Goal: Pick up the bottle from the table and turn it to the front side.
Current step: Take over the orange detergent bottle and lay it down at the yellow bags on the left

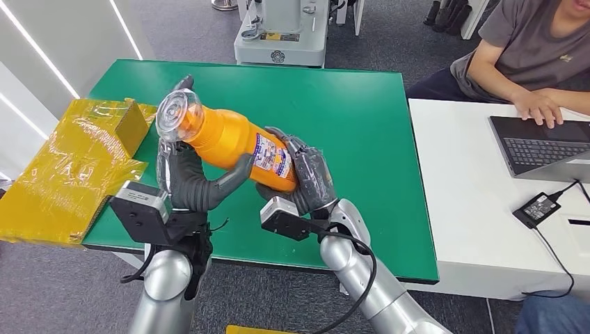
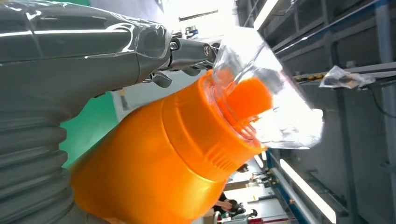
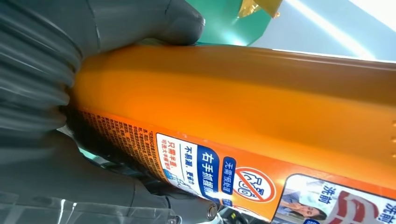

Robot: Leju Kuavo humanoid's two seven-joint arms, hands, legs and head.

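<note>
Both hands, left (image 1: 198, 182) & right (image 1: 306, 177), fingers gripping orange bottle (image 1: 233, 139), tilted above green table (image 1: 362, 125).

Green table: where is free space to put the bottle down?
The green table is bare right of and beyond the bottle that the left hand and right hand hold. Its left edge is crowded by yellow wrapping.

Silver arms (image 1: 163, 292), dark grey hands (image 1: 191, 184)
</note>
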